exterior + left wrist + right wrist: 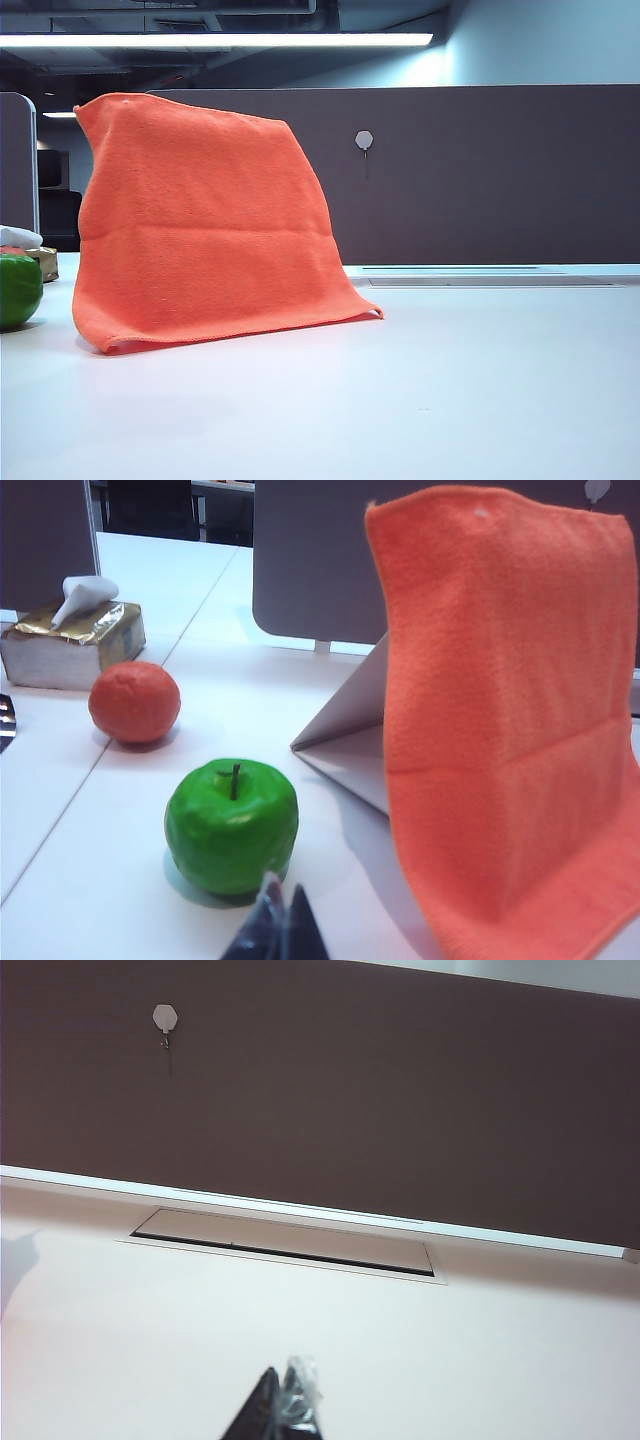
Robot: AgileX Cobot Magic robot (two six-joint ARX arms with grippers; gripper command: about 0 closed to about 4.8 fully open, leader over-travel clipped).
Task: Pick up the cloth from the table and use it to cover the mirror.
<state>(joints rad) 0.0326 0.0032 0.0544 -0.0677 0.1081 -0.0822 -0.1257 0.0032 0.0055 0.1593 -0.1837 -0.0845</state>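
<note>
The orange cloth (200,225) hangs draped over the mirror, its lower edge resting on the white table (420,400). In the exterior view the mirror is fully hidden under it. The left wrist view shows the cloth (505,720) from the side, with only the mirror's grey folding stand (345,725) showing beside it. My left gripper (283,905) is shut and empty, raised well over the table just in front of the green apple. My right gripper (285,1385) is shut and empty over bare tabletop, facing the partition. Neither gripper appears in the exterior view.
A green apple (232,825) sits close to the left gripper, with an orange fruit (134,702) and a tissue box (72,640) beyond it. A dark brown partition (480,170) with a small hook (364,140) backs the table. A cable slot (285,1240) lies along the far edge.
</note>
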